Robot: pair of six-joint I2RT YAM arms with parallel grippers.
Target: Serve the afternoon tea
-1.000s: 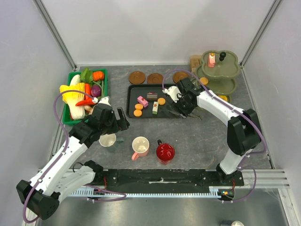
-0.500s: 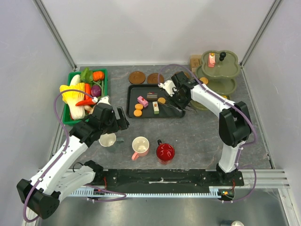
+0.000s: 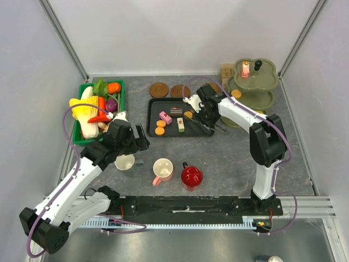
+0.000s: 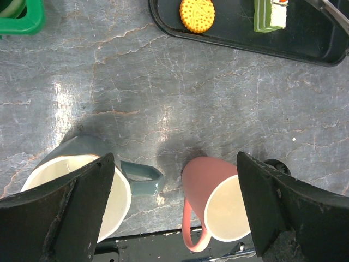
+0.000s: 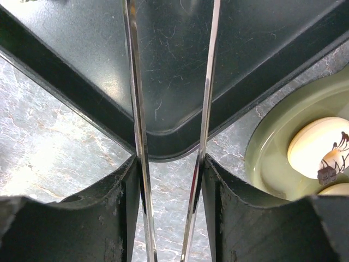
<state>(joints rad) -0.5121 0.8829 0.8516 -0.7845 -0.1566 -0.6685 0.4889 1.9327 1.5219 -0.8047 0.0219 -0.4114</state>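
Scene: a two-armed robot mid-service at a grey worktop, with cakes laid out on a black tray and a green tiered stand at the far right.

Right arm: the right pincer is partly closed on a pair of metal tongs. Both blades lie against its pads and stand apart, over the right end of the tray. The tong tips run out of the wrist view, so whether they hold anything cannot be told.

Left arm: the left pincer is spread wide and holds nothing. It hangs above the gap between the whitish mug and the pink mug.

The tea: a pink cake, a green-and-white slice and an orange biscuit sit on the tray. The red mug stands near the front edge, beside the pink one.

Step in hand: probably taking a piece off the tray with the tongs, bound for the stand.

Doing it well: set one blade on each side of a single piece and bring the tips down to the tray floor. Squeeze only until the piece is caught, then lift straight up over the tray's rim before swinging right.

Risk: too hard a squeeze could shoot a small biscuit out sideways, and a tilted approach may nudge its neighbours.
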